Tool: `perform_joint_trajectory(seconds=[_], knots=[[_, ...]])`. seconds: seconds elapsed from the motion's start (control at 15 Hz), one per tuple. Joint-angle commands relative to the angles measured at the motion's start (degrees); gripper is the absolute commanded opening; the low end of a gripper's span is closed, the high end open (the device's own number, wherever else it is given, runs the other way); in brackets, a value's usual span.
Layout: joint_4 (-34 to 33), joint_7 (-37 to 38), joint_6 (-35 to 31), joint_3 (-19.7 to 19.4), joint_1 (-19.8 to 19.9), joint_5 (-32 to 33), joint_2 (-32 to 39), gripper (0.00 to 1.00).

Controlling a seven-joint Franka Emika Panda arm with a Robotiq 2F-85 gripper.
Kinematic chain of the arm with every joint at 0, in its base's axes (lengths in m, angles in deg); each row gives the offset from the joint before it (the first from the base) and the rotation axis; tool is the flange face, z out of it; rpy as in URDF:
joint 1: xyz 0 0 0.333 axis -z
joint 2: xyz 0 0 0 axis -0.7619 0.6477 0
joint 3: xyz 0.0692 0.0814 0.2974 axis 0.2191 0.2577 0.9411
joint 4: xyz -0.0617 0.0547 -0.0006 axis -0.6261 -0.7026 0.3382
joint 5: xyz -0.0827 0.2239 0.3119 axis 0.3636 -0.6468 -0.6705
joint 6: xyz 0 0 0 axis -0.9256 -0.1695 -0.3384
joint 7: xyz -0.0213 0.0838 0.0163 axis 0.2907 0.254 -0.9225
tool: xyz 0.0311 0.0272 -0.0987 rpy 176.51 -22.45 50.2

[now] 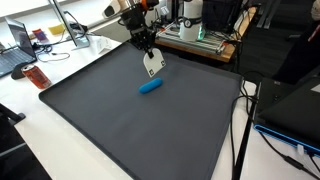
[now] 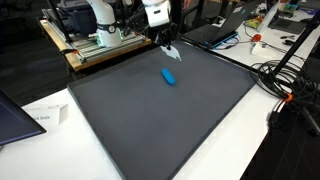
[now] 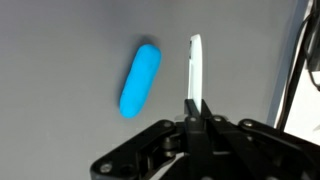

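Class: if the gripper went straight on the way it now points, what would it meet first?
Probably the dark mat: the gripper, shut on a thin white piece, points down at bare mat beside the blue capsule, not onto it. Its height is unclear.

In the wrist view the white piece (image 3: 195,62) shows only its thin edge, so its face cannot be read. Its lower end is hidden between the fingers of the pincer (image 3: 196,104), whose body is cut off by the bottom edge. In both exterior views the piece can be seen as a flat white shape, and the fingers meet it at its top edge. There the dark mat (image 1: 120,130) runs off the bottom edge, its near corner unseen.
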Motion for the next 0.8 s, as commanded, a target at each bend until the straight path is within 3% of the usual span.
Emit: perform_joint_trajectory(seconds=[0.0,0.2,0.47,0.73], knots=[[-1.44,11.39,1.89,-0.74,-3.4,16.11,-2.56,0.01],[-4.36,12.74,6.28,2.33,-2.11,27.48,-3.2,0.01],[-8.49,3.93,9.7,4.26,-1.99,31.93,-2.79,0.01],[-11.46,-8.04,9.97,5.34,-1.65,31.69,-2.4,0.01]])
